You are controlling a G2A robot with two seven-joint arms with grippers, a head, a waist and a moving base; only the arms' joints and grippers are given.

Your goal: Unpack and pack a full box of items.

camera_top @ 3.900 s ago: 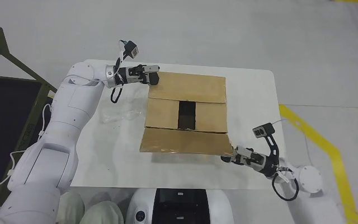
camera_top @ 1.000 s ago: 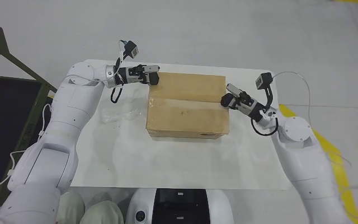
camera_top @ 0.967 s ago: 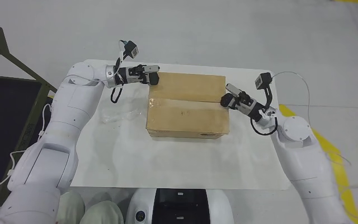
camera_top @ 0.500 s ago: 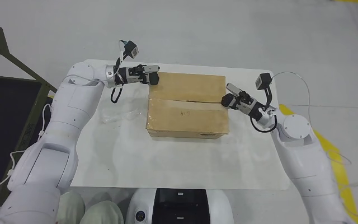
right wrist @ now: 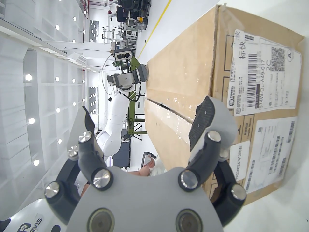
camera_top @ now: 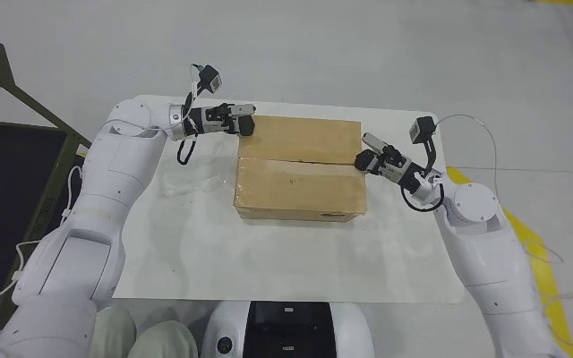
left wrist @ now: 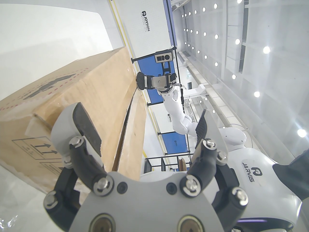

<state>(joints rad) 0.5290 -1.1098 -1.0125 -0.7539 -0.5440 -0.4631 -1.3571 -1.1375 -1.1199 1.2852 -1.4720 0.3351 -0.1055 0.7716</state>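
The brown cardboard box (camera_top: pixel 300 170) lies in the middle of the white table (camera_top: pixel 179 259) with its top flaps folded down and a seam along its length. My left gripper (camera_top: pixel 244 121) stands open at the box's far left corner; in the left wrist view the left gripper (left wrist: pixel 144 126) straddles the box's (left wrist: pixel 72 102) top edge. My right gripper (camera_top: pixel 365 159) is open at the box's right end. In the right wrist view the right gripper (right wrist: pixel 146 121) sits above the labelled end face of the box (right wrist: pixel 188 73), with one finger (right wrist: pixel 204 119) in front of it.
A crumpled clear plastic bag (camera_top: pixel 192 183) lies on the table left of the box. A dark cart (camera_top: pixel 27 170) stands beyond the table's left edge. The front half of the table is bare.
Since 3.9 s ago the box's flaps have gone from spread open to folded down, and my right arm has moved from the front right corner to the right end. The left arm kept still.
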